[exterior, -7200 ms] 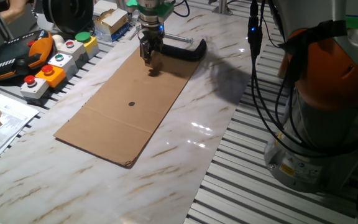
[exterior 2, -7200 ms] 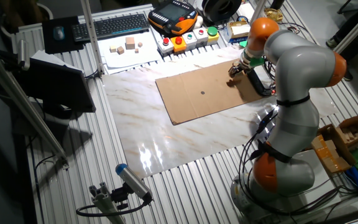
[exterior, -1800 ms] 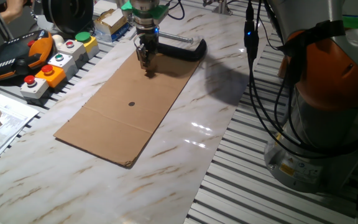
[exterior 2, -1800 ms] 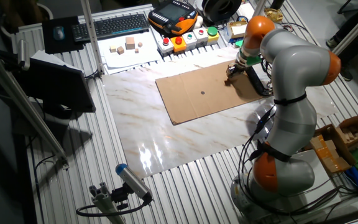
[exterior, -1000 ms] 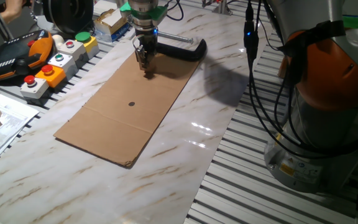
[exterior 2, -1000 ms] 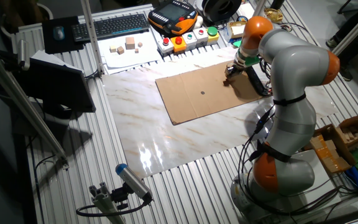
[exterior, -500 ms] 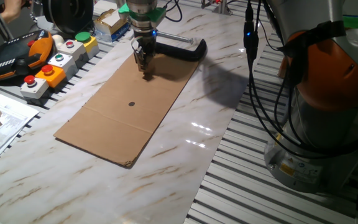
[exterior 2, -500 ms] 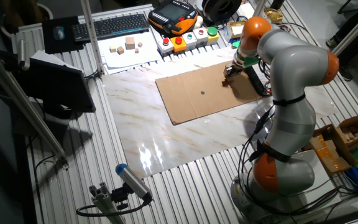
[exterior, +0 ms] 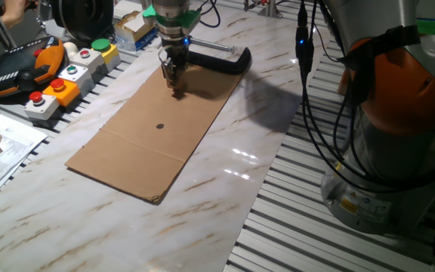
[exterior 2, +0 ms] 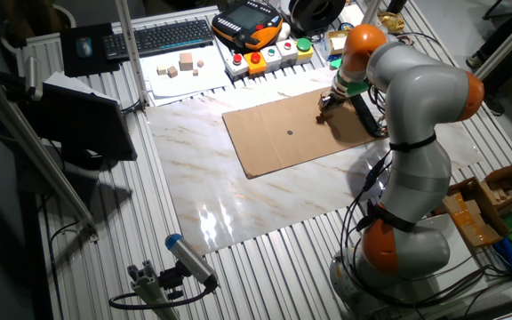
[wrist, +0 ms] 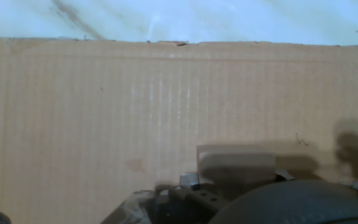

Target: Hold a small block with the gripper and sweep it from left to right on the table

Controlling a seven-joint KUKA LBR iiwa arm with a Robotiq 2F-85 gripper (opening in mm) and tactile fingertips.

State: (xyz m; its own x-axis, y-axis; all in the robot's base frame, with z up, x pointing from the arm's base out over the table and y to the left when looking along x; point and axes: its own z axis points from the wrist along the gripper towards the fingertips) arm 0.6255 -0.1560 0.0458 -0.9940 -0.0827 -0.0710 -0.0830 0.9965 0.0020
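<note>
Tool (exterior: 175,88) shifted slightly left along cardboard sheet (exterior: 153,125), fingers pinching small block (wrist: 236,163), block touching cardboard

Hand (exterior: 174,83) has slid along the cardboard (exterior: 157,128) since the earliest shots, from near the clamp (exterior: 221,60) toward the button boxes (exterior: 66,79), and slightly down-frame in one fixed view. In the other fixed view the hand (exterior 2: 325,110) sits further left on the cardboard (exterior 2: 292,133) than before, and the orange elbow above it has shifted left too. Move is small over the last second, larger across the whole span. Block (exterior: 177,92) has travelled with the hand; it is still at the fingertips, low on the sheet. Arm's shadow on the counter (exterior: 278,98) has edged left with it.
</note>
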